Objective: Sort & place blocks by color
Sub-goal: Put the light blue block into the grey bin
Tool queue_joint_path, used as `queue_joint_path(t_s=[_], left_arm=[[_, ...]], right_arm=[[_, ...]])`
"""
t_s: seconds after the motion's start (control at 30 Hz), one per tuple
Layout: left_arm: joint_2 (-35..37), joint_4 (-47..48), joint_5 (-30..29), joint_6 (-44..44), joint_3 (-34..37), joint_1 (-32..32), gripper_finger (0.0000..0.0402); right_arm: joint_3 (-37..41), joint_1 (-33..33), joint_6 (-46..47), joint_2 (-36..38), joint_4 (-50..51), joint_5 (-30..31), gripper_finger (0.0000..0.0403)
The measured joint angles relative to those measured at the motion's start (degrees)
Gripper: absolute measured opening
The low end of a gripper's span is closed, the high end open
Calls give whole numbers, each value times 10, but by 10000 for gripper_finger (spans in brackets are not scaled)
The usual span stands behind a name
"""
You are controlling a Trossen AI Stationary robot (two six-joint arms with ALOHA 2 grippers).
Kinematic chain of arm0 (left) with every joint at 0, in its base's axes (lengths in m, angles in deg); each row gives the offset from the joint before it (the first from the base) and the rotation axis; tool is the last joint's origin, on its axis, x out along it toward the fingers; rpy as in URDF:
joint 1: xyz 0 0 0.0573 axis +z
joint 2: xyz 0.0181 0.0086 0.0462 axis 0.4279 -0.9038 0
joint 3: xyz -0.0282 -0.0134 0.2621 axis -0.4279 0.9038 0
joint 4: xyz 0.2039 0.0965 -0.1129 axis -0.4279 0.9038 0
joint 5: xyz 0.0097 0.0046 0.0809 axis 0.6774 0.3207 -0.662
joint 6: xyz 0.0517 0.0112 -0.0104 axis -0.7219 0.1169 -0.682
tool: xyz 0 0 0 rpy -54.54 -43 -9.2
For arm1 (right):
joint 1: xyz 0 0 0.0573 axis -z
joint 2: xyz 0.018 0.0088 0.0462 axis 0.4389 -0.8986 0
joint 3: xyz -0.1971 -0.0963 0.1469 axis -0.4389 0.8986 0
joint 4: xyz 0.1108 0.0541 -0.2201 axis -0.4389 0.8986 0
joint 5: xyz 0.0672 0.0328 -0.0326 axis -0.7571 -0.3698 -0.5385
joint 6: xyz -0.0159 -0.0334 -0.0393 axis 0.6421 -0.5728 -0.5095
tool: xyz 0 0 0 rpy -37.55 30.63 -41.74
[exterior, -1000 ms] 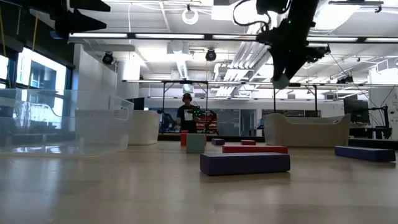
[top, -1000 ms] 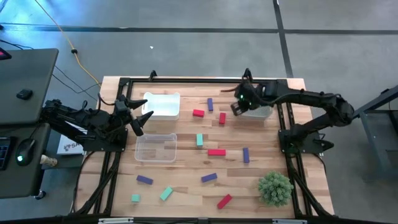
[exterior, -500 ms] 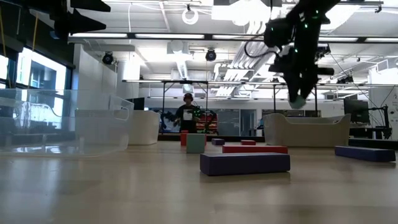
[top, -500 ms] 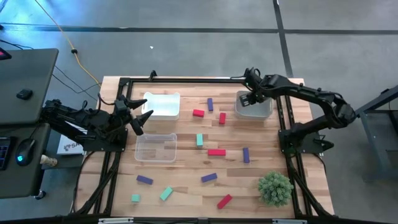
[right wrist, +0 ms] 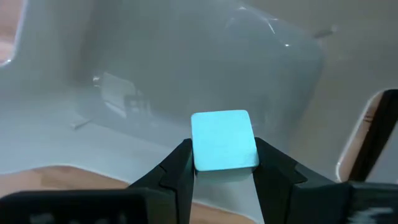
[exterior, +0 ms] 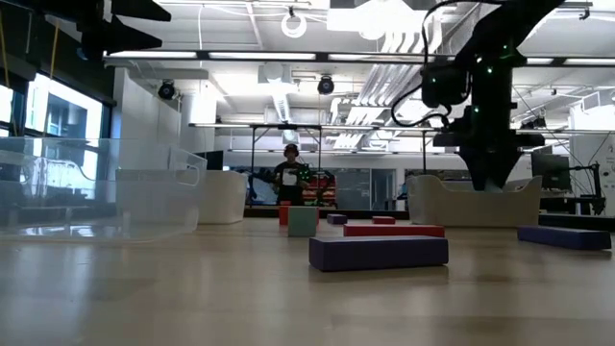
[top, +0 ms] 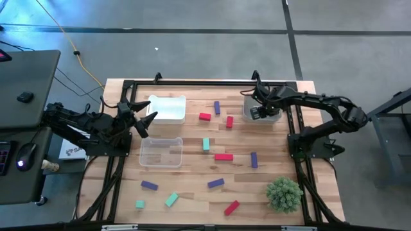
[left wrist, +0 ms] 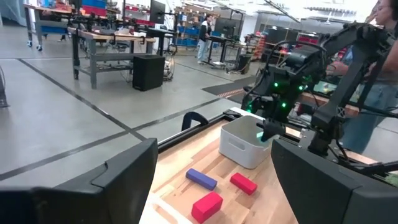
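My right fingers (right wrist: pixel 224 171) grip a teal cube (right wrist: pixel 224 140) over the bin (top: pixel 262 115); releasing high, it may bounce out.

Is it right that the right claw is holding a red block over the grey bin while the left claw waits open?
Not quite: the block in the right claw is teal, not red, as the right wrist view shows. The rest holds: it is over the grey bin, and the left claw waits open.
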Motion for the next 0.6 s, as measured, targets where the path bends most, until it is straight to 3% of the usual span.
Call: queue_joint_path(t_s=[0.6], left_arm=[[0,0,1,-17,0,0,305]], right_arm=[[36,32,-14,0,-58,-8,113]])
